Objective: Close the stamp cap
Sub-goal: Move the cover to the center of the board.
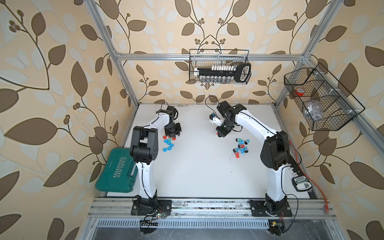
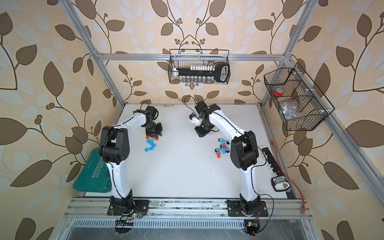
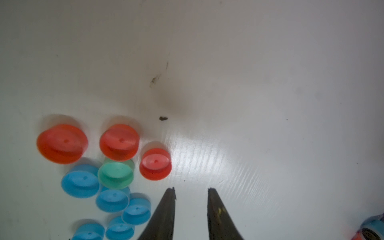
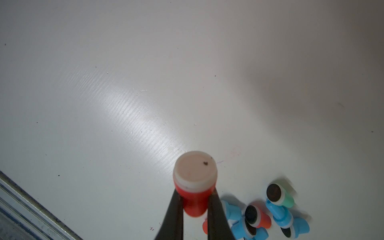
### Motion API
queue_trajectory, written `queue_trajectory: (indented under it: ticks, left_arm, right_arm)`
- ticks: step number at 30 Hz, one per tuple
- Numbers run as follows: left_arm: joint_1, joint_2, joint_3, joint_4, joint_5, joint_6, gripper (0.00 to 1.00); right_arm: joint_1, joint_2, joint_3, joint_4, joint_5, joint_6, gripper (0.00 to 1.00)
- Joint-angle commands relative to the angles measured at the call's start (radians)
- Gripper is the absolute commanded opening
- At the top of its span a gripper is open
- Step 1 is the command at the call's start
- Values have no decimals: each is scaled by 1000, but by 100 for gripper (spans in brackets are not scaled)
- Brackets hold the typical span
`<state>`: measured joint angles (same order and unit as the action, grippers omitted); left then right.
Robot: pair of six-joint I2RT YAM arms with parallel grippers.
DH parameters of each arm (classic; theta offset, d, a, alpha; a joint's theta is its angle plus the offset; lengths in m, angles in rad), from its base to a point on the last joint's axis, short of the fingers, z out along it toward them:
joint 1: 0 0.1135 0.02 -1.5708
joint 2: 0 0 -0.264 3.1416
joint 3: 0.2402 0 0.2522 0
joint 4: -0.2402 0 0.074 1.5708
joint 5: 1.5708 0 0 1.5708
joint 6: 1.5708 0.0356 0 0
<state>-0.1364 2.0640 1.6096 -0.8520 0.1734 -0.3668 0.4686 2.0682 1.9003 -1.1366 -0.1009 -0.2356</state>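
Just above centre in a top view, the right gripper [image 2: 200,134] is pointing downward, clamping a red cylindrical stamp [image 4: 194,170] with a white rim and pale round face. Left of centre, the left gripper [image 1: 173,136] is hanging narrowly parted and empty beside smooth round plastic caps [image 3: 155,164] on the glossy white table [image 1: 197,166].

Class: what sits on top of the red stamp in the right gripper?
Nothing: the red stamp shows a bare, white-rimmed pale face, uncapped. The right gripper covers part of its body.
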Motion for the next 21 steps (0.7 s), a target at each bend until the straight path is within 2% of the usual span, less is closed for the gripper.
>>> queue_trajectory:
  ticks: [1, 21]
  left_arm:
    - [4, 30, 43, -37, -26, 7, 28]
    - [23, 73, 34, -33, -66, 23, 26]
  right_arm:
    - [-1, 13, 0, -8, -4, 10, 0]
    - [-3, 52, 25, -8, -28, 11, 0]
